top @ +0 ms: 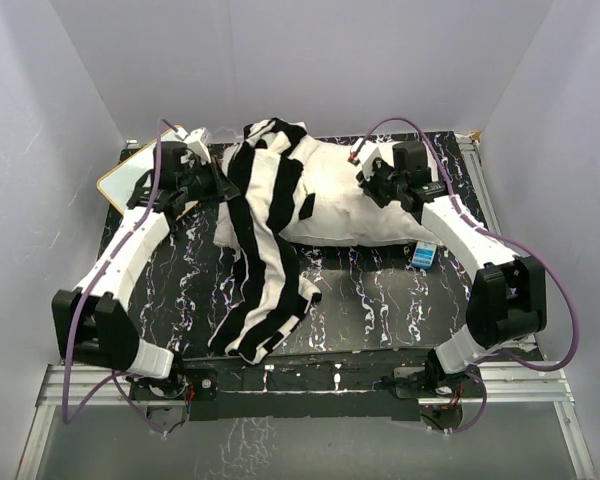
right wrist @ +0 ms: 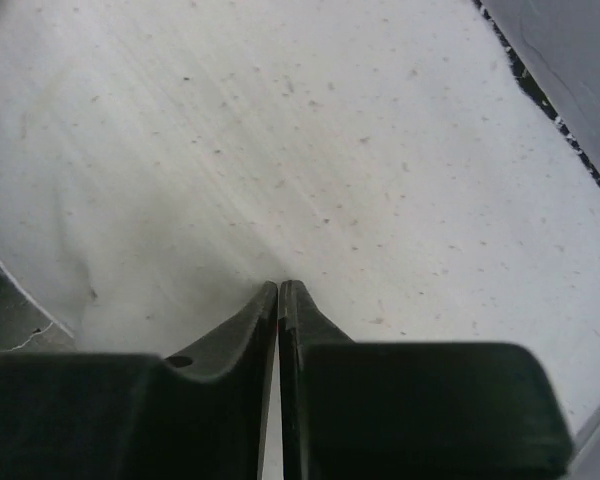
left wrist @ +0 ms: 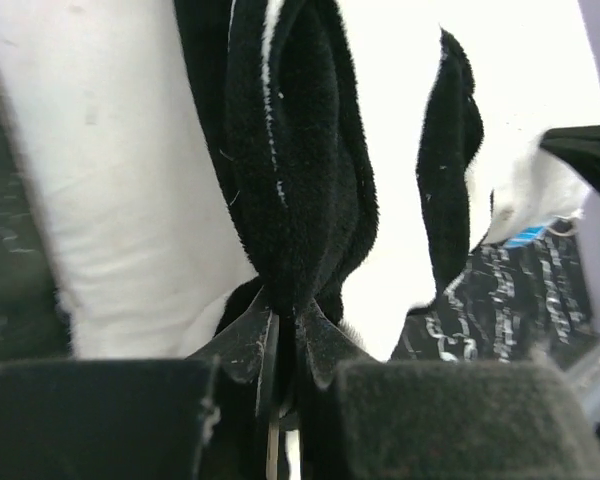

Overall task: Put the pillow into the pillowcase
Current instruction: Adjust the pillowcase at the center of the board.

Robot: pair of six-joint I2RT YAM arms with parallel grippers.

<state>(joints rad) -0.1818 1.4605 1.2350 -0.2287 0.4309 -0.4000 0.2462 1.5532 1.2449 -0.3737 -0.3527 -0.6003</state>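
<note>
The white pillow (top: 355, 205) lies across the middle of the black marbled table (top: 380, 300). The black-and-white striped pillowcase (top: 265, 270) is draped over the pillow's left end and trails down toward the front edge. At the pillowcase's upper left, my left gripper (top: 217, 186) is shut on it; the left wrist view shows the gripper (left wrist: 285, 312) pinching a black fold of the pillowcase (left wrist: 290, 150). My right gripper (top: 373, 186) is over the pillow's upper right part. In the right wrist view that gripper (right wrist: 280, 287) is nearly shut, tips close to the pillow's fabric (right wrist: 330, 130) but not yet pinching it.
A wood-framed whiteboard (top: 130, 175) lies at the back left, partly under the left arm. A small blue and white item (top: 424, 257) rests by the pillow's right front corner. White walls enclose the table on three sides.
</note>
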